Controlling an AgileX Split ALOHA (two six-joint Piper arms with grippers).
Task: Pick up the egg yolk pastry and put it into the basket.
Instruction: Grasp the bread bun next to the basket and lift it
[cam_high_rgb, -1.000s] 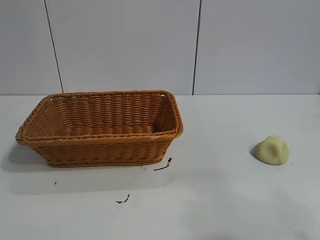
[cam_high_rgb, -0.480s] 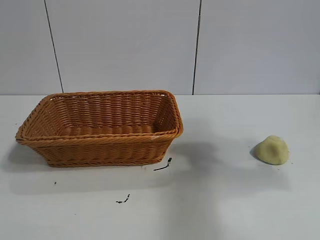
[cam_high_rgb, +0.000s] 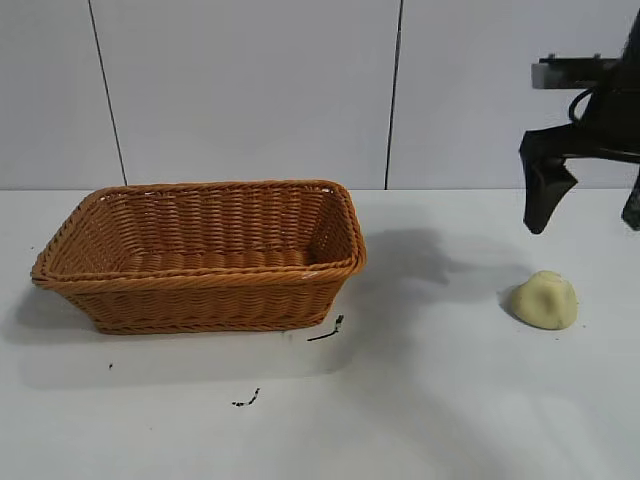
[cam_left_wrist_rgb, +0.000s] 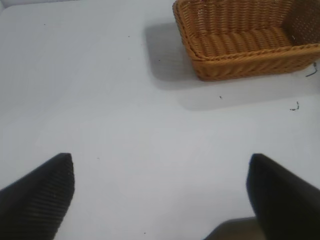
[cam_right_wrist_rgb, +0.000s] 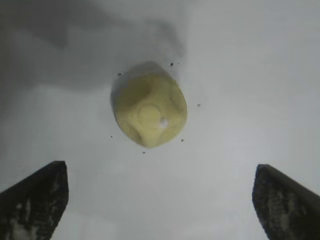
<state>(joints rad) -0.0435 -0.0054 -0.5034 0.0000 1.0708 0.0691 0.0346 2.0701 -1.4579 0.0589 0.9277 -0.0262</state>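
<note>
The egg yolk pastry (cam_high_rgb: 544, 299), a pale yellow dome, lies on the white table at the right. It also shows in the right wrist view (cam_right_wrist_rgb: 149, 110), resting on the table beyond the fingertips. My right gripper (cam_high_rgb: 588, 212) hangs open and empty just above and behind the pastry; in its wrist view the gripper (cam_right_wrist_rgb: 160, 200) has its jaws wide apart. The orange-brown wicker basket (cam_high_rgb: 200, 276) stands at the left and holds nothing. My left gripper (cam_left_wrist_rgb: 160, 197) is open and empty over bare table, well short of the basket (cam_left_wrist_rgb: 240, 55); it is out of the exterior view.
Two small black scuff marks (cam_high_rgb: 327, 330) (cam_high_rgb: 246, 400) lie on the table in front of the basket. A grey panelled wall (cam_high_rgb: 250, 90) closes the back. Bare table lies between basket and pastry.
The right arm has come into the exterior view at the upper right and now hangs over the pastry, with its shadow spreading on the table. The pastry and basket have not moved.
</note>
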